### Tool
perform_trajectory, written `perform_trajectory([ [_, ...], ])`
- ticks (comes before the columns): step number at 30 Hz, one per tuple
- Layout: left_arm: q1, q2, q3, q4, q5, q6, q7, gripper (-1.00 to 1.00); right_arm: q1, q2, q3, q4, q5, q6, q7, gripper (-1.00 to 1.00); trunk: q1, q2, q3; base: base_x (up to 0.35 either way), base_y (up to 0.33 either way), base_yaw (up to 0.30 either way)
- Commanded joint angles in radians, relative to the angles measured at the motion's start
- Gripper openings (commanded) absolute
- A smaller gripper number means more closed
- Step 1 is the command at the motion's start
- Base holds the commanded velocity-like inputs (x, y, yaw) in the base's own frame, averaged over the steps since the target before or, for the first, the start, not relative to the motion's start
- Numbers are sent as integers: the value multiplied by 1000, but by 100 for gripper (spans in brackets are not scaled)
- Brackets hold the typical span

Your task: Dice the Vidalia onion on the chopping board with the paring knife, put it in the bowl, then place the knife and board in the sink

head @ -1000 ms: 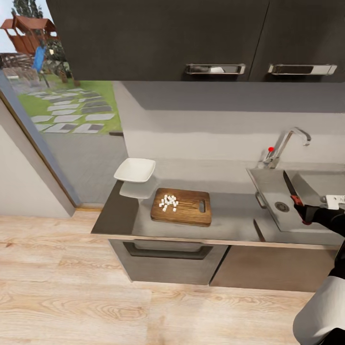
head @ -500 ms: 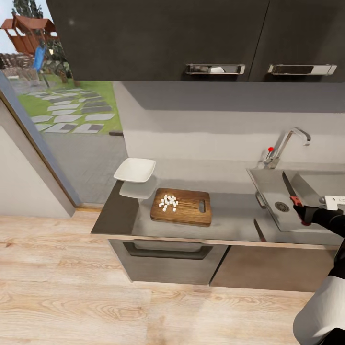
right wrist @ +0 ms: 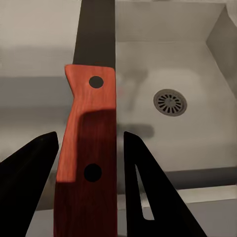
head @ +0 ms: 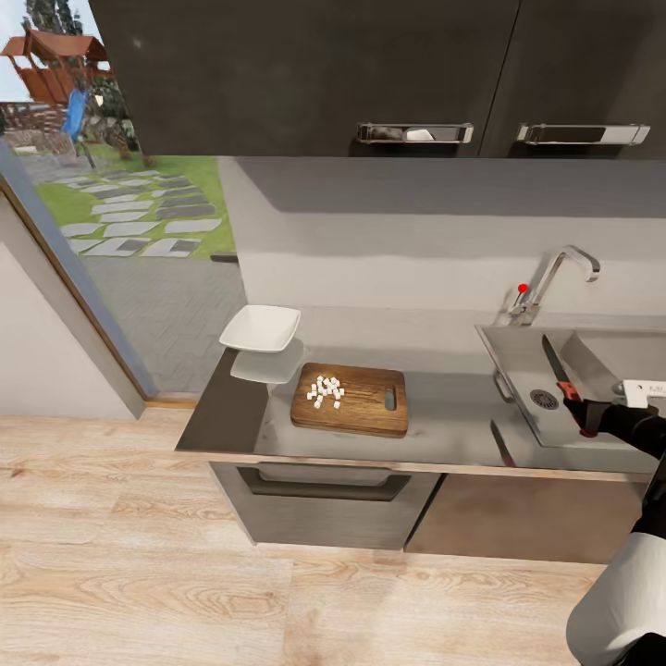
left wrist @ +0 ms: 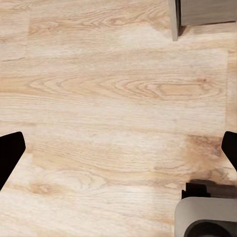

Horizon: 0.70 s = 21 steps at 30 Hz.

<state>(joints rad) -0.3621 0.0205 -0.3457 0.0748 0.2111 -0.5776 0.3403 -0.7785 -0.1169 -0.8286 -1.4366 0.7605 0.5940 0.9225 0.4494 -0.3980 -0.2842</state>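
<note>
Paring knife (head: pixel 561 377) clamped in right hand (head: pixel 592 418), over sink (head: pixel 518 356).
Blade runs straight ahead of hand; basin and drain directly below it. Left hand's fingers (left wrist: pixel 10 154) wide apart, empty.

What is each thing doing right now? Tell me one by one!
paring knife: held by the right gripper, over the sink
chopping board: flat on the countertop
diced onion: piled on the board
bowl: upright, empty
left gripper: open, above the floor
</note>
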Motion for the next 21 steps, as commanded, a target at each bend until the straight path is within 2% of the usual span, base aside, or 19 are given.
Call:
perform_trajectory([
  [1,-1,-2,-9,3,7,-6,1,100,-2,-1,-1,6,6,3,7,-100,1,-2,-2,0,0,0],
  [2,-1,-9,-9,3,6,-6,1,100,-1,-1,-1,9,7,3,6,-100,1,-2,-2,0,0,0],
  [6,-1,-72,-8,3,6,-8,-1,100,-1,1,0,24,7,3,6,-100,1,-2,-2,0,0,0],
  [8,-1,-83,-9,3,6,-7,-22,100,-2,2,0,43,8,3,6,-100,1,-2,-2,0,0,0],
  [11,-1,-82,-9,4,7,-6,-63,100,-1,1,0,50,8,3,6,-100,1,-2,-2,0,0,0],
  [13,-1,-73,-9,5,6,-5,-84,100,-1,1,0,51,8,3,6,-100,1,-2,-2,0,0,0],
  [17,-1,-42,-9,4,7,-4,-93,100,-1,2,0,51,8,3,6,-100,1,-2,-2,68,-130,0],
  [21,-1,-33,-9,3,7,-4,-93,100,-1,2,1,52,8,3,6,-100,1,-2,-2,207,-251,0],
])
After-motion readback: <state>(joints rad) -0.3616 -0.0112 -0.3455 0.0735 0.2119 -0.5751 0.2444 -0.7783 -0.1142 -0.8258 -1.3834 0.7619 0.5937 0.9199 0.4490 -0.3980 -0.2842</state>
